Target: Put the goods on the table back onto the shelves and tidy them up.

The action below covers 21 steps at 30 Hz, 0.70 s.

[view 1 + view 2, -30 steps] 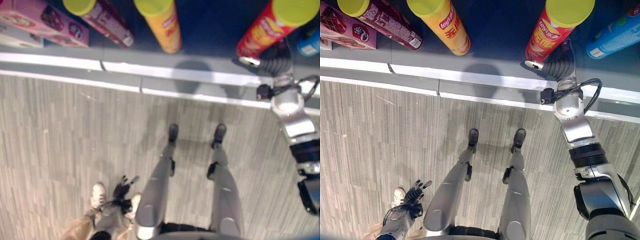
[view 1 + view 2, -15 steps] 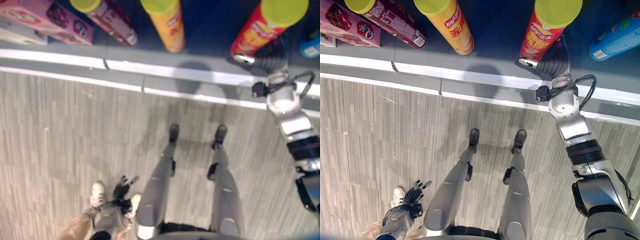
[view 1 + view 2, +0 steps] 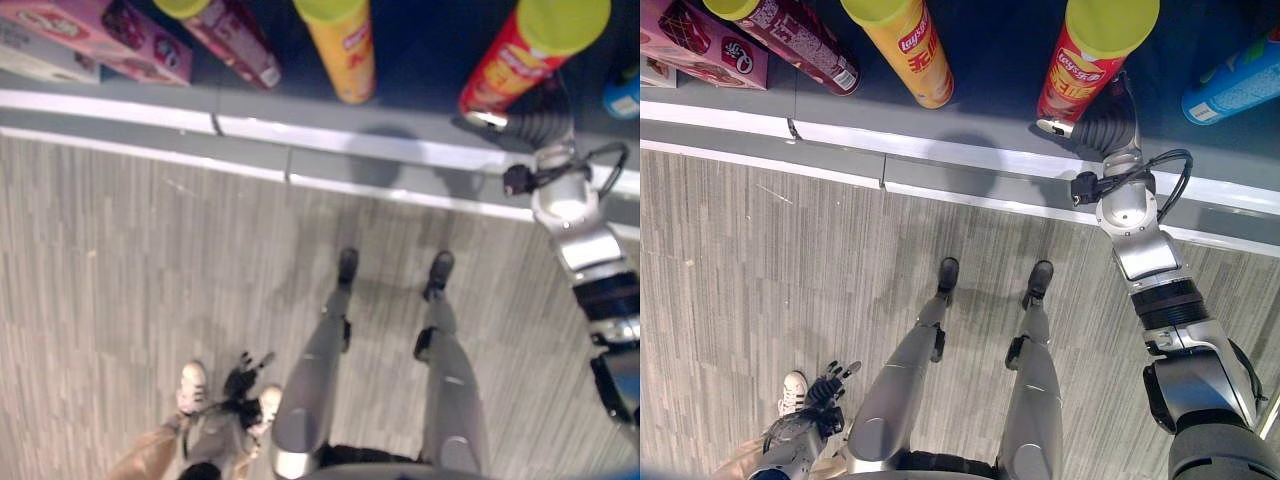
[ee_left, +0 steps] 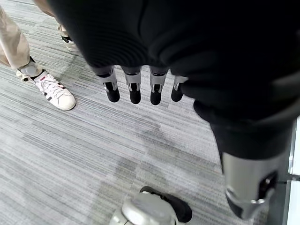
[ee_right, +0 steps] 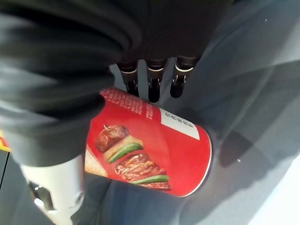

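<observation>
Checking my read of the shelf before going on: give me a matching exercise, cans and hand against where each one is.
1 red can
2 yellow can
3 blue can
4 left hand

a by a person's white shoe
b beside the right hand
c far right of the shelf
d between dark red can and red can

Pairs: 1-b, 2-d, 3-c, 4-a

Head stereo pair looked steeply down from above the dark grey shelf board (image 3: 990, 60), both eyes sharing its white front edge and the grey striped carpet floor (image 3: 760, 270) below. Left wrist camera faced that carpet from well above. Right wrist camera sat nearly against the red yellow-lidded cylindrical snack can (image 5: 150, 145) on the shelf.
</observation>
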Motion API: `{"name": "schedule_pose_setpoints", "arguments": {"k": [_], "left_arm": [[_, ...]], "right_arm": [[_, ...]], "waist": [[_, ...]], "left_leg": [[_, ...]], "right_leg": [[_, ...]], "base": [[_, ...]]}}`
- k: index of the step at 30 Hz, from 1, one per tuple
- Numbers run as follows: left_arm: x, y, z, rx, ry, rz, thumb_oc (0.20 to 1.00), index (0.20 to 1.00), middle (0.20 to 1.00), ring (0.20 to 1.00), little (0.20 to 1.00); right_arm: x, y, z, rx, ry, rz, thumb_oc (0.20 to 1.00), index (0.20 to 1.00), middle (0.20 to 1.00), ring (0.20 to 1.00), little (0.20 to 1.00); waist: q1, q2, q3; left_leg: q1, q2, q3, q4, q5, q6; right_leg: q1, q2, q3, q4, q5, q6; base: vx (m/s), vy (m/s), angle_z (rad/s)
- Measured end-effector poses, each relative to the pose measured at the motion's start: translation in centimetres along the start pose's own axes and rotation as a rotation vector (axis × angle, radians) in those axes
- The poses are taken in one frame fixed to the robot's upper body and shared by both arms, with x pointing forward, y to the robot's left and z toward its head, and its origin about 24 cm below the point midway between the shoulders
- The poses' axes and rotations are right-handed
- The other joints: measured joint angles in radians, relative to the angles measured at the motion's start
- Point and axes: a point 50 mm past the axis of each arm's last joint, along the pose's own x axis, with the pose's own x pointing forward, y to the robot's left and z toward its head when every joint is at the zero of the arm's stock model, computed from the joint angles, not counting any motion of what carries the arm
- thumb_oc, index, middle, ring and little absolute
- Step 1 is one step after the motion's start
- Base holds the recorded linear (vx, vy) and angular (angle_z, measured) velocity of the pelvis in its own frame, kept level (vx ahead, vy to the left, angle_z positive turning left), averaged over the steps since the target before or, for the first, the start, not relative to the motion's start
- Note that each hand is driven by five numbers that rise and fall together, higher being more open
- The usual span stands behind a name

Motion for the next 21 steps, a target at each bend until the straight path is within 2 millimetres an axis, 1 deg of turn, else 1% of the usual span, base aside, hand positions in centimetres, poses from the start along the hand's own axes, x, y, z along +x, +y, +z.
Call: {"name": "schedule_pose_setpoints", "arguments": {"k": [4,8,13,14,18,21], "left_arm": [[0.0,0.0,0.0,0.000,0.000,0.000,1.000,1.000,1.000,1.000,1.000],[0.0,0.0,0.0,0.001,0.001,0.000,1.000,1.000,1.000,1.000,1.000],[0.0,0.1,0.0,-0.003,0.002,0.003,1.000,1.000,1.000,1.000,1.000],[0.0,0.1,0.0,-0.003,0.003,0.003,1.000,1.000,1.000,1.000,1.000],[0.0,0.1,0.0,-0.004,0.008,0.006,1.000,1.000,1.000,1.000,1.000],[0.0,0.3,-0.2,-0.018,0.020,0.012,1.000,1.000,1.000,1.000,1.000]], "right_arm": [[-0.1,-0.1,-0.2,0.001,0.006,-0.004,1.000,1.000,1.000,1.000,1.000],[-1.1,-0.8,-0.6,0.013,0.017,-0.041,1.000,1.000,1.000,1.000,1.000],[-2.0,-1.3,-0.3,0.029,-0.003,-0.056,1.000,1.000,1.000,1.000,1.000],[-2.6,-1.1,-0.9,0.028,0.019,-0.046,1.000,1.000,1.000,1.000,1.000],[-4.0,-0.4,-1.8,0.077,0.063,-0.043,1.000,1.000,1.000,1.000,1.000],[-5.2,0.7,-2.5,0.098,0.094,0.025,1.000,1.000,1.000,1.000,1.000]], "waist": [[-0.003,0.000,0.000],[-0.005,0.000,0.000],[-0.027,-0.001,0.000],[-0.035,-0.001,0.000],[-0.045,-0.006,-0.003],[-0.051,-0.010,-0.004]], "left_leg": [[0.008,0.000,0.000,0.000,0.000,0.000],[0.032,0.000,0.000,-0.005,0.000,0.000],[0.039,0.001,0.001,-0.005,0.000,0.000],[0.057,0.002,0.001,-0.005,0.000,-0.001],[0.078,0.003,0.003,-0.007,-0.001,-0.001],[0.102,0.003,0.006,-0.008,-0.001,-0.001]], "right_leg": [[0.009,0.000,-0.001,-0.001,0.000,0.000],[0.030,0.000,-0.001,-0.001,-0.001,-0.001],[0.037,0.001,-0.001,-0.001,0.000,-0.002],[0.054,0.001,0.000,-0.003,0.000,-0.002],[0.077,0.002,0.000,-0.008,-0.001,-0.002],[0.100,0.003,0.002,-0.009,-0.001,-0.002]], "base": [[0.00,0.000,0.00],[0.00,0.000,0.00],[0.00,0.000,0.00],[0.00,0.000,0.00],[0.00,0.000,0.00],[0.00,0.000,0.00]]}}
